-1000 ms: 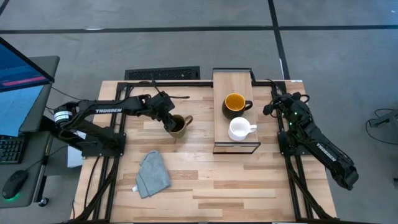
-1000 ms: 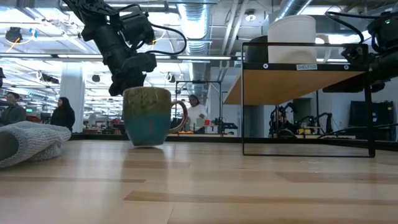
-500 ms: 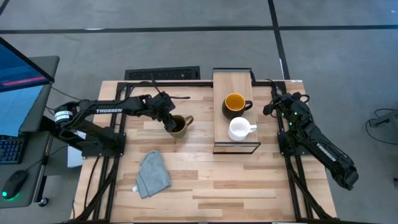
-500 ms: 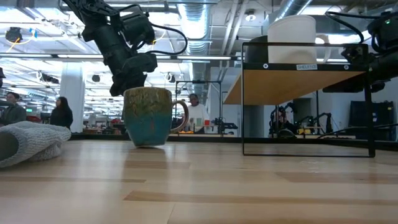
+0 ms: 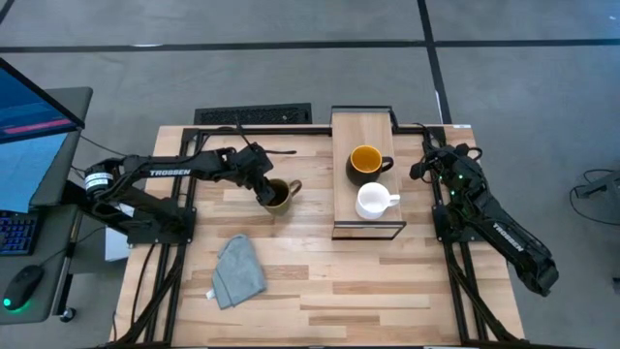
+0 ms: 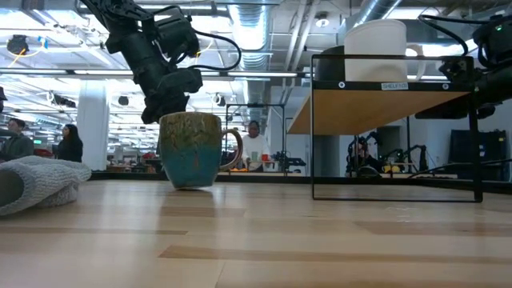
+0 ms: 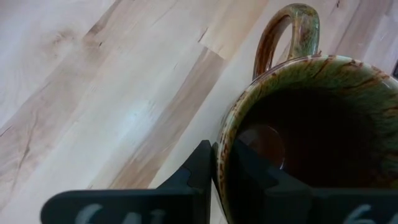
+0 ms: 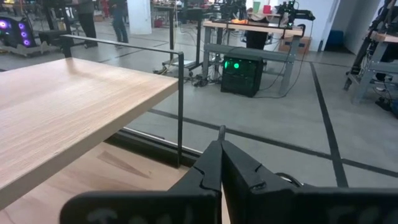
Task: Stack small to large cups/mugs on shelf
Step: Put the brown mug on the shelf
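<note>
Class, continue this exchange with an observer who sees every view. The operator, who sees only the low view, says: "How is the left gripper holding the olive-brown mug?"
Observer: The left gripper pinches the olive-brown mug by its rim, one finger inside and one outside, about a quarter of the way round from the handle.
Operator: On the shelf I see only a white mug. Is anything else there?
Observer: Yes. On the shelf, the dark mug with the yellow-orange inside stands behind the white mug, toward the far end.
Operator: And the right gripper?
Observer: The right gripper is shut and empty, waiting beside the shelf's right side.
</note>
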